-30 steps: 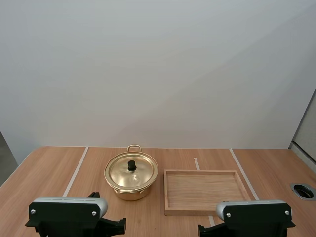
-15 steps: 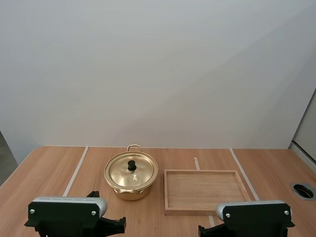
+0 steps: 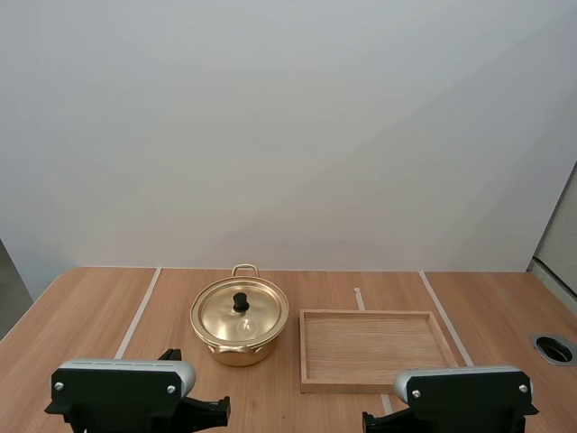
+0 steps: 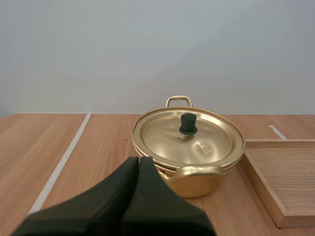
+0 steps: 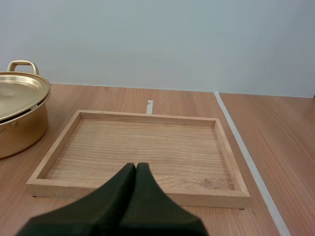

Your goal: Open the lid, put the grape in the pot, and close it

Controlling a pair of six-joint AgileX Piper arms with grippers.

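left wrist view: left gripper [image 4: 138,160] has both black fingers pressed together into one dark wedge, nothing between them. pot [image 4: 194,181] stands on the table [image 4: 34,147] ahead of the fingertips and slightly to their right, apart from them. lid [image 4: 202,142] sits flat on the pot, closed, with the black knob [image 4: 187,123] upright at its middle. one loop handle [image 4: 177,100] is on the side far from the gripper; a second handle faces the fingertips. white tape line [image 4: 64,160] runs along the table to the left of the fingertips. tray [image 4: 288,169] lies just beyond the pot, further right of the gripper.

right wrist view: right gripper [image 5: 136,166] is likewise closed on nothing, fingers lying flat against each other. tray is straight ahead of the tips, near edge just past them, bare wood inside. pot is to the left of the gripper, beside the tray's left rim.

high view: pot and tray sit side by side with a narrow gap, not touching. pot is ahead of the left arm, tray ahead of the right arm.
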